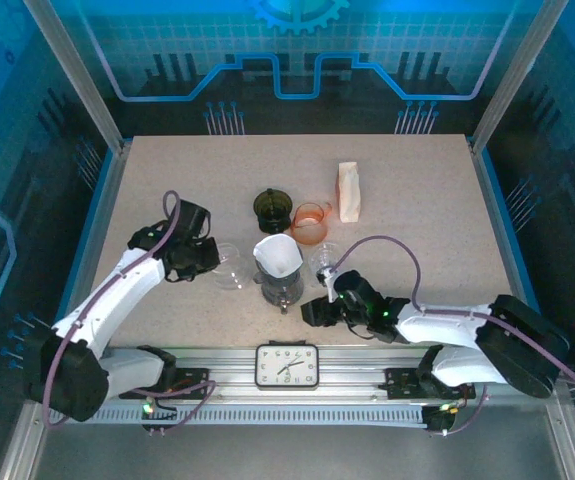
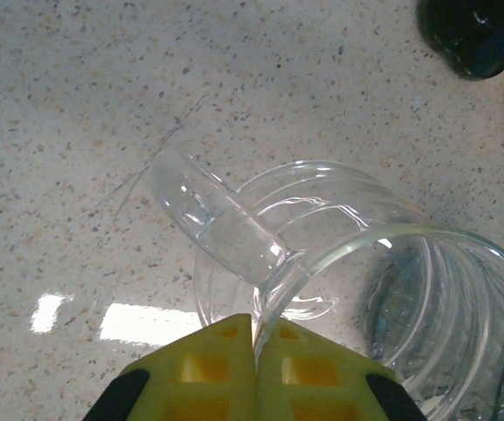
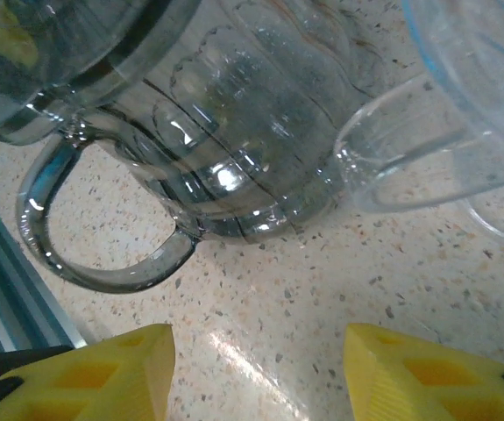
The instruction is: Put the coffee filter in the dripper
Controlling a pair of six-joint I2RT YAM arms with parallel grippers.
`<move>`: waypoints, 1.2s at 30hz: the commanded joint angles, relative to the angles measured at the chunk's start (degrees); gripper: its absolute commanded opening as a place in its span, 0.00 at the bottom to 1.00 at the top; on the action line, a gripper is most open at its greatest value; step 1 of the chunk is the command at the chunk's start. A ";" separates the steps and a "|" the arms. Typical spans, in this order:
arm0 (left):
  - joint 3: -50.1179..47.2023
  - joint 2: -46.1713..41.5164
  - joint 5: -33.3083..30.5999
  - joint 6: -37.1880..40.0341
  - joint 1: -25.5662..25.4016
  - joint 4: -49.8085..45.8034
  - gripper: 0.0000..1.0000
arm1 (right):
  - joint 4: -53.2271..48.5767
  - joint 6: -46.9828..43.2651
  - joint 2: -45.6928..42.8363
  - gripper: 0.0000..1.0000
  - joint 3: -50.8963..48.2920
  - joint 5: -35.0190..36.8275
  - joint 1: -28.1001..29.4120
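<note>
A white cone coffee filter (image 1: pixel 277 254) sits in the mouth of a smoky grey glass dripper (image 1: pixel 281 287) at the table's middle. To its left lies a clear glass dripper (image 1: pixel 230 267). My left gripper (image 1: pixel 207 262) is shut on that clear dripper's rim (image 2: pixel 322 246), the glass edge pinched between the yellow pads (image 2: pixel 216 368). My right gripper (image 1: pixel 313 310) stands open low over the table just right of the grey dripper (image 3: pixel 234 132), whose handle (image 3: pixel 85 263) curves toward the fingers (image 3: pixel 102 373). Nothing lies between them.
A second clear dripper (image 1: pixel 324 262) stands right of the grey one and shows as a glass funnel (image 3: pixel 427 149). Behind are a dark green dripper (image 1: pixel 273 208), an orange one (image 1: pixel 312 222) and a white filter pack (image 1: pixel 348 190). A clock (image 1: pixel 287 365) sits on the front rail.
</note>
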 commanded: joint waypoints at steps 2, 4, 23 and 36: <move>-0.73 -3.37 1.04 -0.26 0.71 -1.33 0.00 | 6.76 1.15 3.09 0.53 0.82 3.37 1.23; -0.91 -4.11 1.14 -0.16 0.87 -1.55 0.00 | 6.88 1.29 3.87 0.52 1.08 4.40 1.36; -1.79 -7.30 1.00 -0.61 1.31 -3.62 0.00 | -2.06 -2.04 3.10 0.51 5.39 10.29 -7.32; -2.23 -7.92 0.84 -0.65 1.48 -3.97 0.00 | -3.13 -4.21 -0.67 0.57 3.54 6.62 -11.58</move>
